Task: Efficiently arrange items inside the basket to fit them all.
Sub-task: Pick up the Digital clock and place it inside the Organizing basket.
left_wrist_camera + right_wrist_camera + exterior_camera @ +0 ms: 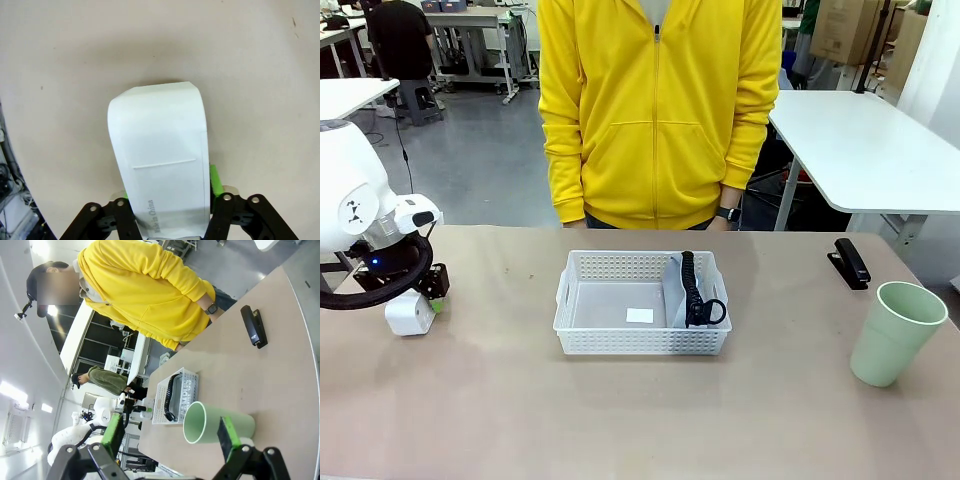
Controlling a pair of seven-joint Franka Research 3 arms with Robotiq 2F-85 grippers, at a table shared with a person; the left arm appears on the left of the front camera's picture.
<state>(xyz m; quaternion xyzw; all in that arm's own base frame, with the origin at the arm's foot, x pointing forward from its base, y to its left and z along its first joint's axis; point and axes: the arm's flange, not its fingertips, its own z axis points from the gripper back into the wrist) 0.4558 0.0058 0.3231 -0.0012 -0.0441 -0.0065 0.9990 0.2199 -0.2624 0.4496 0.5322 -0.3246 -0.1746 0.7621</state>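
Box (410, 312) is located near the left edge of the surface (520, 420), well apart from the basket (642, 343) at the middle. Left gripper (170, 187) is closed in on it: green pads (215, 177) are seen against its two long sides, and the box rests on the surface. Right gripper (170, 434) is held wide with nothing in it. Box is judged light, stiff and smooth, so it is liable to slip or dent under hard squeeze. A hold across the long sides at mid-length is judged best.
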